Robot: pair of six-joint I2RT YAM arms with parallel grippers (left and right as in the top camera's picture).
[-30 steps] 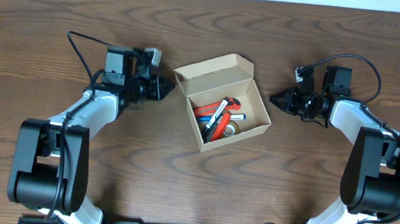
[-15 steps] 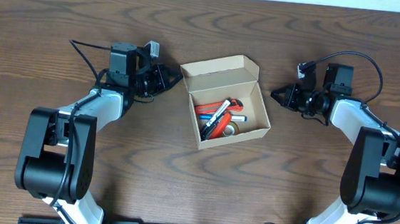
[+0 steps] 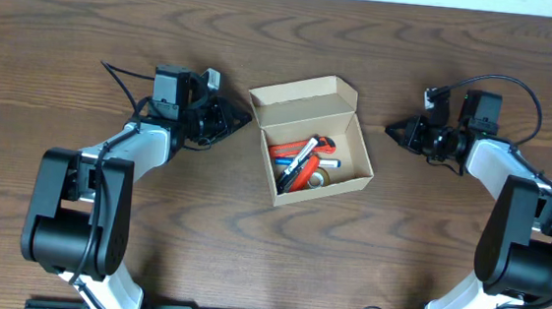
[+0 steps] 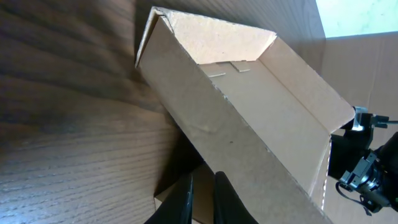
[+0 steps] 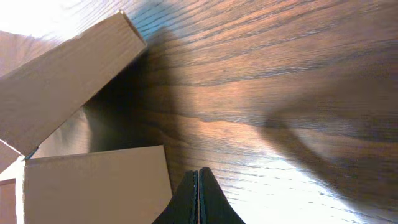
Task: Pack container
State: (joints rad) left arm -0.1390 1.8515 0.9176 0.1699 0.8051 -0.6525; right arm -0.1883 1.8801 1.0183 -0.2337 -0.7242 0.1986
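Overhead: the small tan cardboard box (image 3: 311, 143) sits mid-table with its flap raised, and the left gripper (image 3: 239, 122) almost touches its wall. Left wrist: fingertips (image 4: 177, 202) narrowly apart; a push could skid the box. Right wrist: the right gripper (image 5: 198, 186) is pinched together, clear of the cardboard.

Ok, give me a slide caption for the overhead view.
Open container holding markers on the wooden table, left hand and right hand flanking it.

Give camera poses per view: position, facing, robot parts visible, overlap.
Overhead: above the brown wooden table, looking straight down; both arms, left pincer and right pincer flank the small tan open-lidded cardboard box.
Left wrist: low, facing the box's outer wall; left pincer at bottom.
Right wrist: low, facing the box's other side; right pincer at bottom.
Shared: every view shows the box.
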